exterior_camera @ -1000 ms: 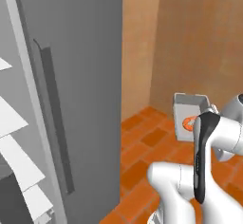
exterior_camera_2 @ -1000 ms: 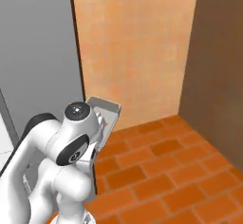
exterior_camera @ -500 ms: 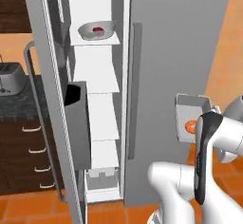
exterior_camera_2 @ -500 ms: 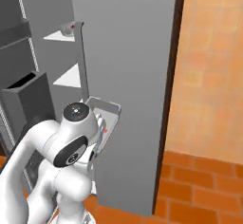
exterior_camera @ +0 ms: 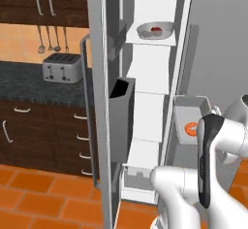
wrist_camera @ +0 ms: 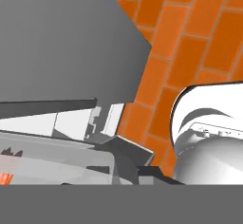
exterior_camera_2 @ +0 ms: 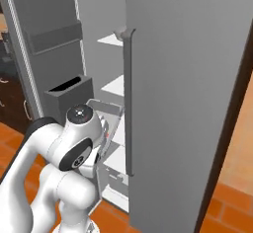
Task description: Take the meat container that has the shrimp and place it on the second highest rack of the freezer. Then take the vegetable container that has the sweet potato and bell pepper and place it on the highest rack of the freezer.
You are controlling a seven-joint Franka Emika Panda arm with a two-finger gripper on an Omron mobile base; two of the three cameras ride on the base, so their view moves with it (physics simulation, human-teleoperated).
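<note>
Grey and boxy, the meat container (exterior_camera: 191, 119) sits up in the air at the end of your arm, right in front of the open freezer (exterior_camera: 150, 97). You can see the little orange shrimp (exterior_camera: 192, 128) lying inside it. Your gripper is hidden behind the arm and the tray, so you cannot tell how wide its fingers are or whether they pinch the tray wall. In the hand view the tray (wrist_camera: 52, 163) is a pale grey shape low on the left, with a bit of orange at the edge.

The tray is beside the white shelves (exterior_camera: 151, 73), about level with the third shelf down. Higher up, on the top shelf you can see, rests a light rounded bowl (exterior_camera: 155, 29) with something red in it. It is too small to tell what else is inside.

The freezer door (exterior_camera: 99, 102) stands open on the left, with a dark bin (exterior_camera: 121, 121) hanging on its inner side. From the right base view a big grey door (exterior_camera_2: 188, 94) with a long handle (exterior_camera_2: 129, 103) is in front of the shelves.

Left of the freezer is a dark counter (exterior_camera: 29, 80) with a silver toaster (exterior_camera: 62, 68) on it. Spoons (exterior_camera: 51, 39) hang on the orange wall above. Under it are dark wood drawers (exterior_camera: 43, 131). The floor (exterior_camera: 43, 196) is orange brick tile.
</note>
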